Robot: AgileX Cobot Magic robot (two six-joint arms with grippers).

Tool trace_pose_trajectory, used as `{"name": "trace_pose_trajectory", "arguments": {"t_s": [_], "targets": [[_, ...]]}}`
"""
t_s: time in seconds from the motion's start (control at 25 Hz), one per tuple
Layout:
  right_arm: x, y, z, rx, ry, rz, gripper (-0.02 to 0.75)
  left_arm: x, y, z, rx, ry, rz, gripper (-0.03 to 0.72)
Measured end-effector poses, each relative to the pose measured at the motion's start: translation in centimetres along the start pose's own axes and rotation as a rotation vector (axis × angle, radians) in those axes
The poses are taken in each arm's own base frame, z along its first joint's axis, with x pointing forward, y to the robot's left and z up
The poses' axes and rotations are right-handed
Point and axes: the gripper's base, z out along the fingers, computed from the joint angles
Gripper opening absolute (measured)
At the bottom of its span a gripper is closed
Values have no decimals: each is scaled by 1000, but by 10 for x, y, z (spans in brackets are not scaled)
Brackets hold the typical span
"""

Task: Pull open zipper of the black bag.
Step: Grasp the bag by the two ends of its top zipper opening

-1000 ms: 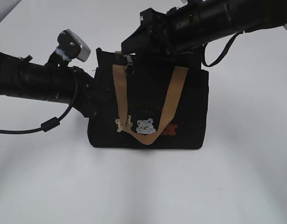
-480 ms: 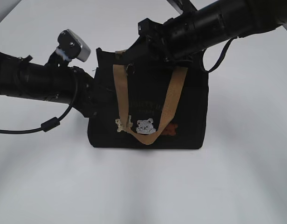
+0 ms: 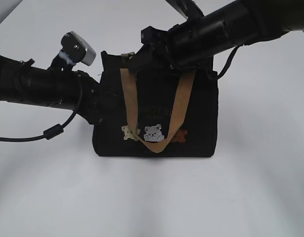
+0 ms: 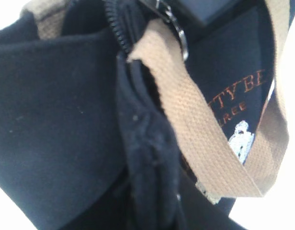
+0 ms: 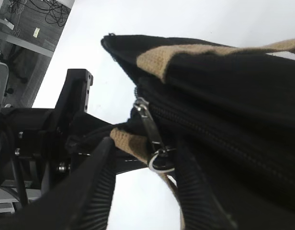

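The black bag [image 3: 157,113] stands upright on the table, with tan handles [image 3: 128,98] and bear patches on its front. My left gripper [image 3: 98,101] is at the bag's left side, shut on a fold of its black fabric [image 4: 147,158]; its fingers blend into the dark cloth. My right gripper [image 3: 135,63] is at the left end of the bag's top, open. The zipper [image 5: 209,129] runs along the top edge. Its silver pull [image 5: 151,128] and ring [image 5: 161,161] hang between the ribbed fingers [image 5: 97,191], close to the right one, with a gap showing.
The bag stands on a white table [image 3: 157,197]. The left arm's cable [image 3: 53,131] loops beside the bag. A tan handle end [image 5: 130,143] lies across the right gripper's opening. Shelving and cables [image 5: 23,28] sit beyond the table's far edge.
My right gripper has come down and to the left onto the left end of the bag's top, bringing the pull between its fingers. The left arm has not moved.
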Motion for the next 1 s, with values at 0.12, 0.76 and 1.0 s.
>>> {"name": "trace_pose_trajectory", "arguments": {"t_s": [0.12,0.76,1.0], "targets": [[2,4,4,9,-4,-14,302,0,0,0,-1,1,0,69],[-4,-13,-8,6,3,19,5,-1,0,0,3,-5,-1,69],[-17,-37,-69,25,45,27,2,-2,-2,1,12,-10,1,69]]}}
